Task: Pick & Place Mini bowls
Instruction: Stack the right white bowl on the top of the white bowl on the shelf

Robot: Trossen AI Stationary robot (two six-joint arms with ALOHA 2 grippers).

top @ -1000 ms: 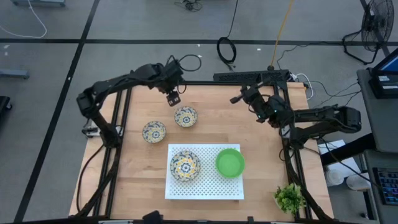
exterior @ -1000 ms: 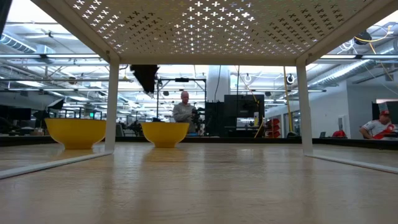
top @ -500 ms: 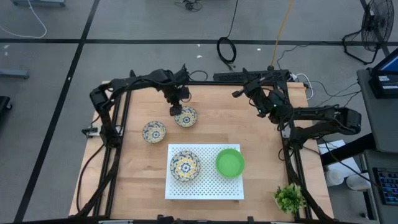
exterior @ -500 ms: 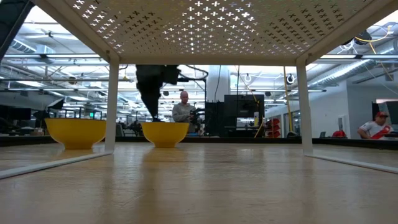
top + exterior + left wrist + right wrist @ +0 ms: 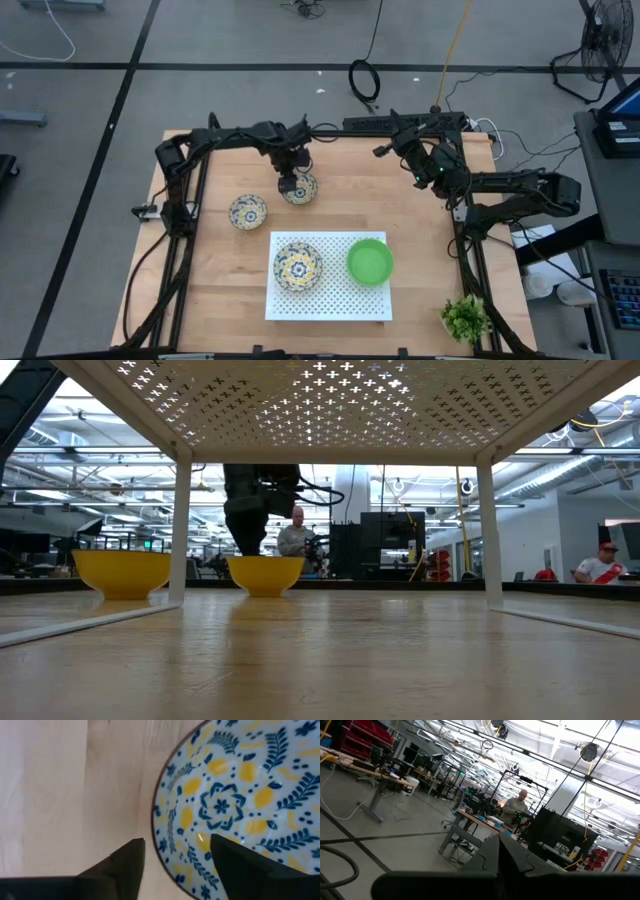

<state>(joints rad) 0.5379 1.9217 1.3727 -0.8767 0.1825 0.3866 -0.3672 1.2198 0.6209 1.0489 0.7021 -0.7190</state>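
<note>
Two blue-and-yellow patterned mini bowls [image 5: 299,187] [image 5: 248,211] stand on the wooden table. A third patterned bowl [image 5: 297,265] and a green bowl [image 5: 370,261] sit on the white perforated rack [image 5: 330,305]. My left gripper [image 5: 177,842] is open and points down over the far patterned bowl [image 5: 235,795]. One finger [image 5: 127,862] stands outside the bowl's rim [image 5: 159,845] and one finger [image 5: 240,862] inside it, with a gap at each side. My right gripper [image 5: 499,852] is shut and raised at the far right [image 5: 382,155], tilted up toward the room.
A small green plant [image 5: 465,318] stands at the near right corner. In the low view the rack's legs [image 5: 181,530] [image 5: 487,530] frame one of the two table bowls [image 5: 265,574] [image 5: 121,572]. People are in the room behind. Bare wood lies at the far middle [image 5: 350,170].
My left gripper has come down from above the table's far edge toward the far patterned bowl, tipping to point more steeply down and rolling at the wrist. Its fingers now straddle the bowl's rim. The bowls have kept their places.
</note>
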